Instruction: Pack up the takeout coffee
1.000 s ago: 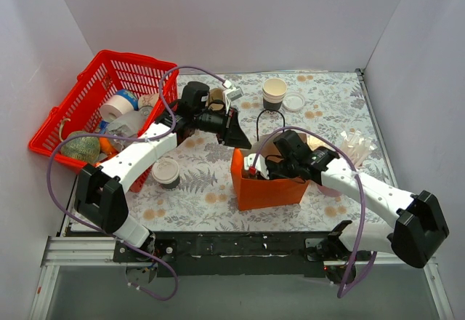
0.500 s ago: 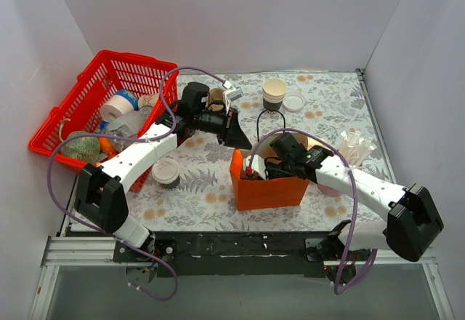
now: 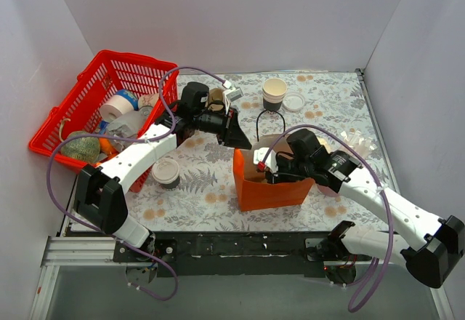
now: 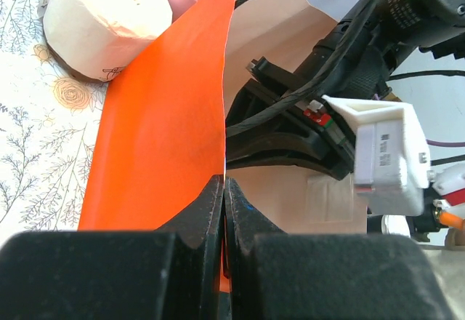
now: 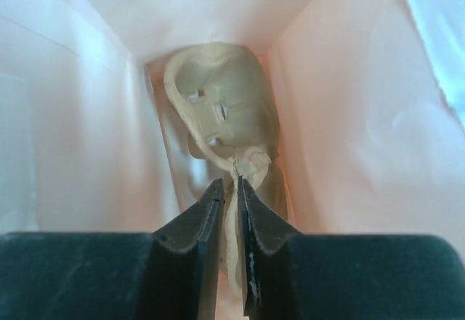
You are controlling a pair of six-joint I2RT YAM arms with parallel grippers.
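The white-lidded cream-and-dark paper cup (image 3: 166, 171) stands upright, toward the bench's left edge from the orange paper bag (image 3: 270, 193), nearer the left gripper (image 4: 224, 188) clamped on the bag's rim than the right gripper (image 5: 229, 189), almost closed inside

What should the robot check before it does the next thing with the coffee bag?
1. Bag held open: the left gripper is shut on the rim of the orange bag. Ok.
2. Carrier in the bag: the pulp carrier is deep inside, and the right gripper is above it, not holding it. Ok.
3. Carrier lying flat on the bottom: cannot tell.
4. Coffee ready: the takeout coffee stands upright on the table, outside the bag, with its lid on. Ok.
5. A free gripper to fetch it: the right one is empty. Ok.
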